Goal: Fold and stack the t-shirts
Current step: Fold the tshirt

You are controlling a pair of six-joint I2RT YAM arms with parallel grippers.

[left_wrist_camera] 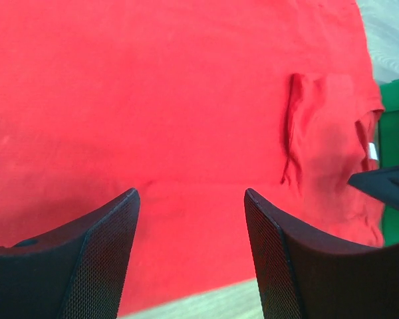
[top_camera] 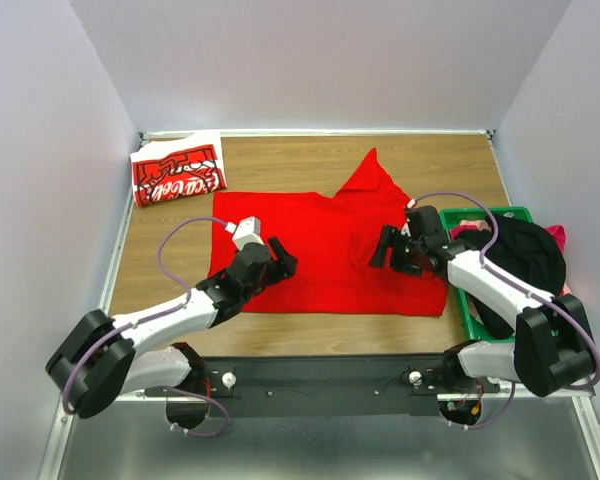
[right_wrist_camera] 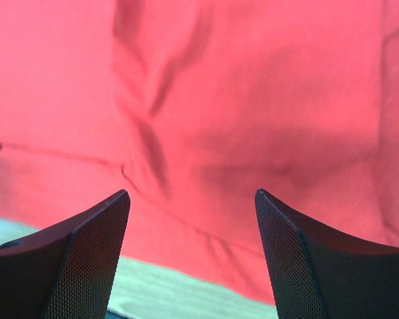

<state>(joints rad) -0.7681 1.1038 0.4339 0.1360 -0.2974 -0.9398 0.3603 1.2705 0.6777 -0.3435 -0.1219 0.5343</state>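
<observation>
A plain bright red t-shirt (top_camera: 325, 250) lies spread on the wooden table, one sleeve pointing to the back. It fills the left wrist view (left_wrist_camera: 173, 106) and the right wrist view (right_wrist_camera: 253, 100). A folded white shirt with a red print and white script lettering (top_camera: 178, 176) lies at the back left corner. My left gripper (top_camera: 280, 260) is open and empty, low over the red shirt's left part. My right gripper (top_camera: 382, 247) is open and empty over the shirt's right part, near its folded-in sleeve (left_wrist_camera: 326, 133).
A green plastic crate (top_camera: 480, 300) stands at the right edge with a black garment (top_camera: 525, 255) and some pink cloth in it. Bare wooden table (top_camera: 170, 270) shows left of the shirt and behind it. White walls close in the sides and back.
</observation>
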